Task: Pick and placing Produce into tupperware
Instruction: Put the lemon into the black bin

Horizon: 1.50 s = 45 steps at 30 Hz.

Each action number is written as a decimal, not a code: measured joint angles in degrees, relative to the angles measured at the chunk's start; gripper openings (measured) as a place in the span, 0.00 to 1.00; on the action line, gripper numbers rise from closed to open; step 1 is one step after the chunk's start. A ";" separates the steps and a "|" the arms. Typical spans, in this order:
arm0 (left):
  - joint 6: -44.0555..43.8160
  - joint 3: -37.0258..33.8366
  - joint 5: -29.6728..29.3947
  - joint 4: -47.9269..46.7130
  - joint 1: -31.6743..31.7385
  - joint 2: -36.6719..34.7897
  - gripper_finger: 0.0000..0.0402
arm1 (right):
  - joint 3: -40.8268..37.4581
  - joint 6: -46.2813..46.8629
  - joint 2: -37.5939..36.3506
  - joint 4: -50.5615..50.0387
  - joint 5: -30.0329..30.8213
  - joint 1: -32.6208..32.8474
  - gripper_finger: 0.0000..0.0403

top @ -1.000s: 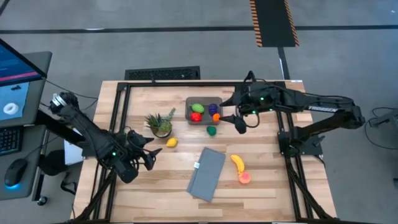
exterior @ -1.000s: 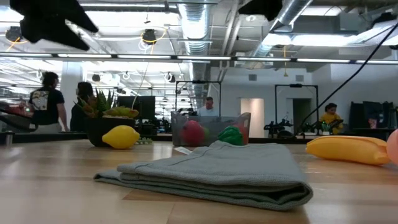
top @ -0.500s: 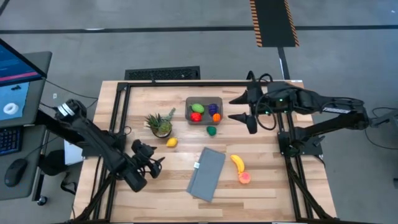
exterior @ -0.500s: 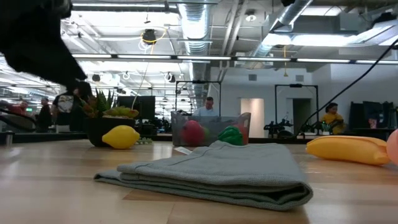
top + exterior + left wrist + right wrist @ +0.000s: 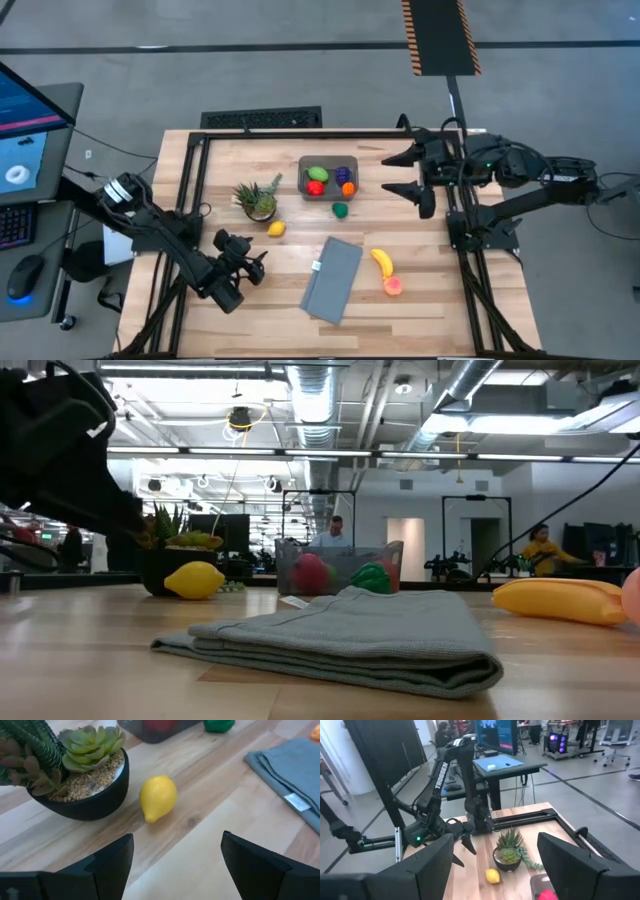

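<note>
The smoky-grey tupperware stands on the far middle of the table and holds light green, red, purple and orange produce. A dark green piece lies just in front of it. The yellow lemon lies on the wood beside the potted plant. A banana and a pink piece lie to the right. My left gripper hovers open on the near left, pointing at the lemon. My right gripper hangs open to the right of the tupperware, holding nothing.
A spiky plant in a black pot stands left of the tupperware, close to the lemon. A folded grey cloth lies in the near middle. Black frame rails run along the table's left, right and far edges. People show in the room behind.
My left gripper has come down lower, staying over about the same spot on the table. My right gripper has drawn back from the tupperware toward the table's right edge, staying open. The produce has not moved.
</note>
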 joint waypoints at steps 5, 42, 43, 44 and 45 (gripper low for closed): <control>-2.68 0.00 -1.27 0.00 0.00 1.88 0.72 | 0.00 0.38 0.09 -1.63 2.60 1.99 0.77; 13.63 -8.02 0.21 20.50 9.55 3.74 0.72 | 0.00 1.38 0.18 -3.02 5.50 2.97 0.77; 14.42 -8.02 0.25 20.89 9.90 3.74 0.72 | 0.00 1.38 0.18 -3.02 5.50 2.98 0.77; 15.17 -8.02 0.32 21.35 10.16 3.74 0.72 | 0.00 1.38 0.18 -3.02 5.50 2.98 0.77; 15.61 -8.02 0.35 21.85 10.37 3.74 0.72 | 0.00 1.38 0.18 -3.02 5.50 2.99 0.77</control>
